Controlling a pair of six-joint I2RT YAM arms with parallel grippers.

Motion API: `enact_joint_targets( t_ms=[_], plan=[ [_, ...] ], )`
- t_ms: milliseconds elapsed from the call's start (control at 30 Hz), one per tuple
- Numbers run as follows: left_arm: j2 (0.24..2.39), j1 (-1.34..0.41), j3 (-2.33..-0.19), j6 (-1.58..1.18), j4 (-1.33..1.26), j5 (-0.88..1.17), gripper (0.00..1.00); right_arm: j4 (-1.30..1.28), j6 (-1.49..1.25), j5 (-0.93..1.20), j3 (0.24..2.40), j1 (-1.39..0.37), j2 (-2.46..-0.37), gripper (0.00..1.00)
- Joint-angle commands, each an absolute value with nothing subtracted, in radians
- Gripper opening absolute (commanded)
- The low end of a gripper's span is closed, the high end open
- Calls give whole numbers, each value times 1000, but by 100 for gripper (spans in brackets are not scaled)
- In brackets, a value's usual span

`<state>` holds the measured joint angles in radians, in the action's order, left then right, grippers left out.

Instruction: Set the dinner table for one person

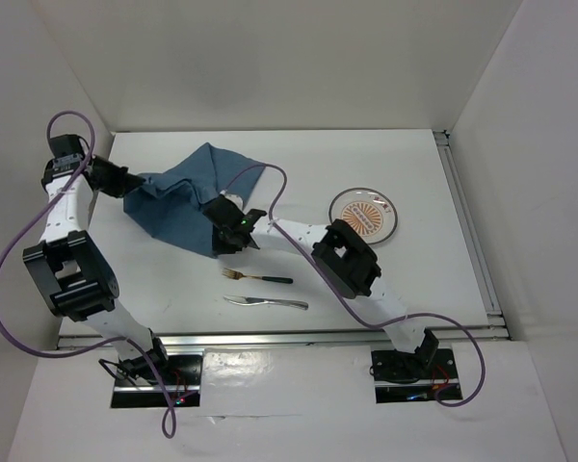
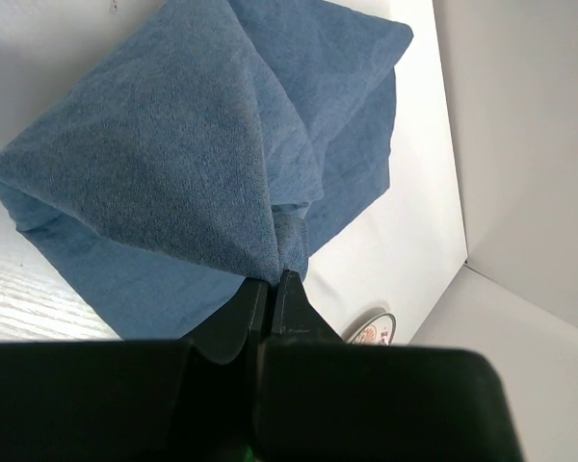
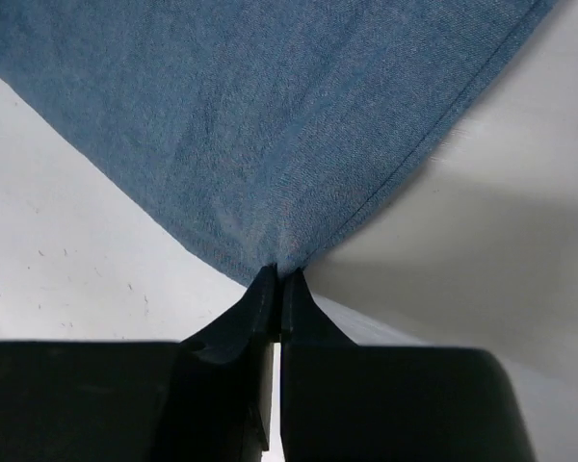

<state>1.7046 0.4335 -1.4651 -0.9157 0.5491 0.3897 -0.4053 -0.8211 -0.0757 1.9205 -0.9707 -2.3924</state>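
Now right claw on placemat edge.

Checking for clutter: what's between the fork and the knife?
Only bare tabletop separates the fork and the knife, shown in the top view.

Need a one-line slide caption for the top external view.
The left hand and right hand each pinch the rumpled blue placemat on the white table; fork, knife and plate lie nearby.

Bare worktop lies open to me behind and right of the plate, while bunched blue cloth, fork and knife crowd the left and middle.
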Motion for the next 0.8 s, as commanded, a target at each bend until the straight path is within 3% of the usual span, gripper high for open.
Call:
enact_joint_targets(
  t_ms=[0, 200, 433, 533, 600, 767],
  plan=[
    [1660, 442, -1520, -907, 535, 437, 0, -451, -839, -127, 1953, -962, -2389, 0],
    [1762, 431, -1637, -907, 520, 657, 0, -417, -702, -127, 1894, -786, -2201, 0],
    [1960, 350, -1879, -985, 350, 845, 0, -288, -430, -181, 2058, -611, -2089, 0],
    [1834, 359, -1710, -1095, 163, 845, 0, -288, -376, -233, 2077, -588, -2040, 0],
    [1682, 386, -1460, -1175, -28, 834, 0, -243, -396, -287, 1995, -575, -1953, 0],
    [1525, 377, -1136, -1129, 41, 723, 0, -167, -497, -216, 1565, -522, -1787, 0]
  ],
)
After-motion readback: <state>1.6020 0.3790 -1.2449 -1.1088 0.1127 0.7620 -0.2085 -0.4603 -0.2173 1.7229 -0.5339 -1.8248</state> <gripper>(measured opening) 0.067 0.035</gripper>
